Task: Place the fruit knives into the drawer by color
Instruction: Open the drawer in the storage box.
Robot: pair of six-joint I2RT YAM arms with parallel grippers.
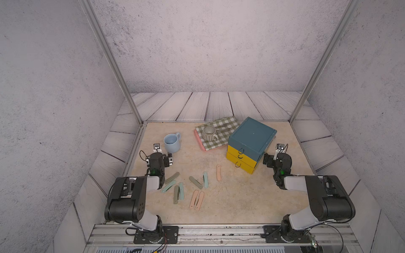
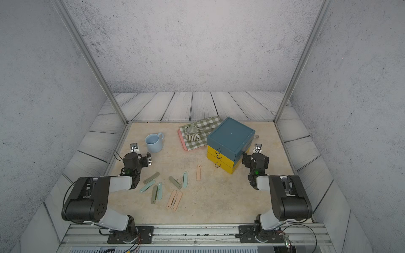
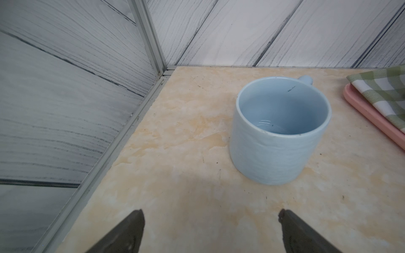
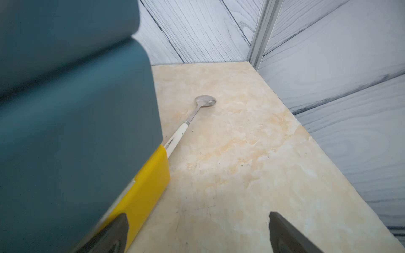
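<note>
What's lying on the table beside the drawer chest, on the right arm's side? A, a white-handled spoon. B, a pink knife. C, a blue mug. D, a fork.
A: the right wrist view shows a white-handled spoon with a metal bowl lying on the table beside the drawer.

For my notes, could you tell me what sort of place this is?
Likely a staged robot test cell: printed wood-plank wall panels, bare aluminium frame posts, grey metal mounting rail.

two black arms (image 1: 125, 201) with white links (image 1: 151, 183) and black cables (image 1: 141, 154).
</note>
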